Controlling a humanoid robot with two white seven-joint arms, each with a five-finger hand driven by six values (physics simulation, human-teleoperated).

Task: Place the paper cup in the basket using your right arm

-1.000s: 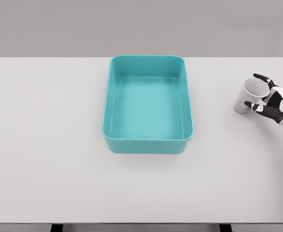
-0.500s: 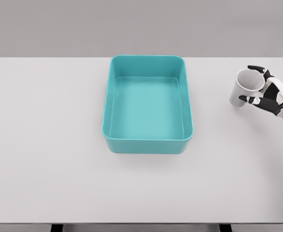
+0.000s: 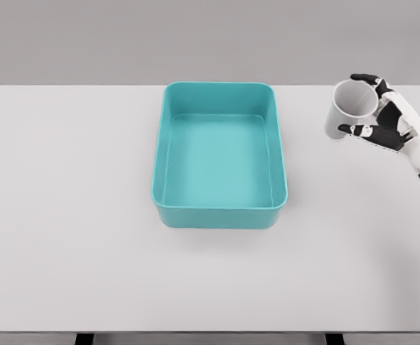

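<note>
At far right, the right hand (image 3: 388,121) has its fingers curled around the paper cup (image 3: 350,109) — lifted, tilted — with the teal basket (image 3: 219,213) well apart to its left.

The basket (image 3: 219,154) is plain teal inside and out, without pattern. The paper cup (image 3: 347,109) near the tabletop's (image 3: 73,215) far right corner is white, its inside shaded grey. The right hand (image 3: 382,121) is white with black fingers (image 3: 364,78). The tabletop is plain light grey.
</note>
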